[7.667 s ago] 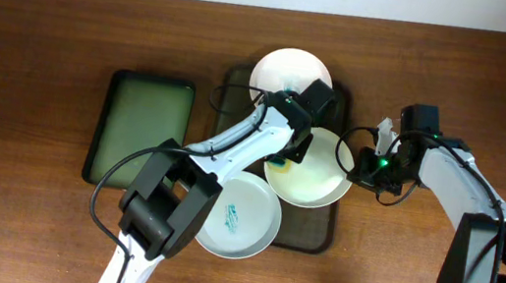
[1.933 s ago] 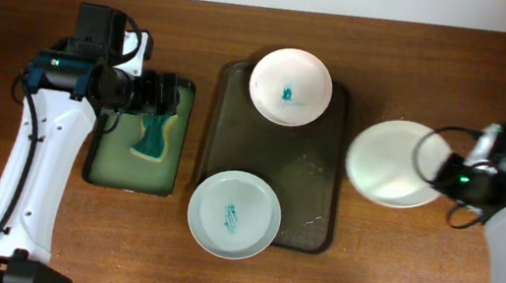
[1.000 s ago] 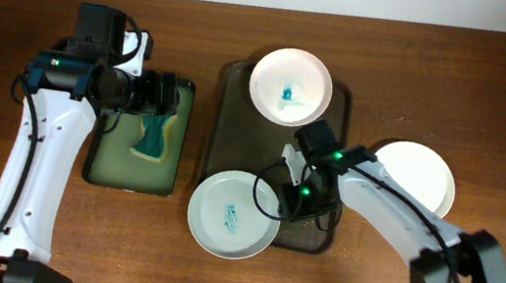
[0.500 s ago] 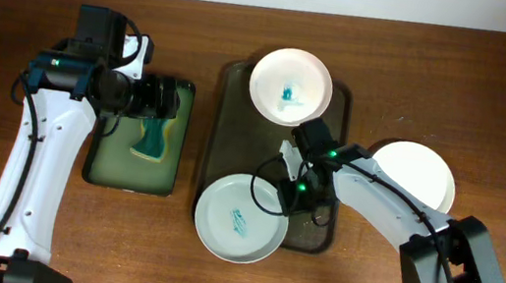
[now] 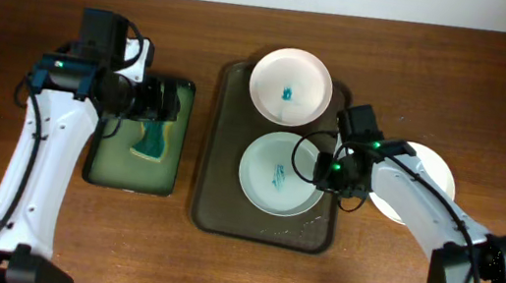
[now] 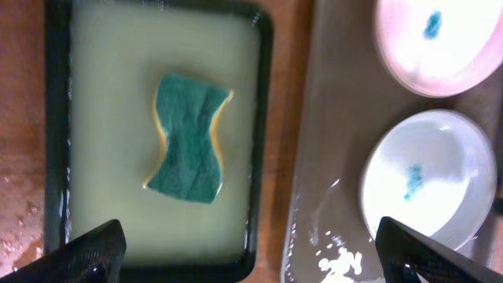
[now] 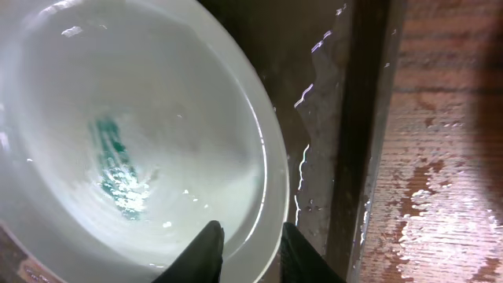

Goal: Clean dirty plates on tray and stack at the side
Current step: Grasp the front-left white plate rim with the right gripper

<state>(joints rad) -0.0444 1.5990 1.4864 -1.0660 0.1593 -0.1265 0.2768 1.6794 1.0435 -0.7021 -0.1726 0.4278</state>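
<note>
The dark tray (image 5: 216, 191) holds two white plates, each with a teal smear: one at its far end (image 5: 289, 87) and one at its middle (image 5: 273, 174). My right gripper (image 5: 325, 174) is opening at the middle plate's right rim. In the right wrist view that plate (image 7: 141, 118) fills the left side, and the gripper (image 7: 251, 229) has one finger inside the rim and one outside. A plain white plate (image 5: 436, 169) lies on the table right of the tray, partly under my right arm. My left gripper (image 5: 160, 109) hangs wide open over the green tray, with nothing in it (image 6: 251, 251).
A smaller green tray (image 5: 112, 156) left of the dark tray holds a teal sponge (image 6: 189, 137). Water drops lie on the dark tray (image 6: 330, 157) and on the wet wooden table (image 7: 440, 196) beside its rim.
My right gripper has dragged the near plate from the tray's front left corner up to its middle. Before that it left the plain plate on the table at the right. The left arm has moved from over the dark tray to over the green tray.
</note>
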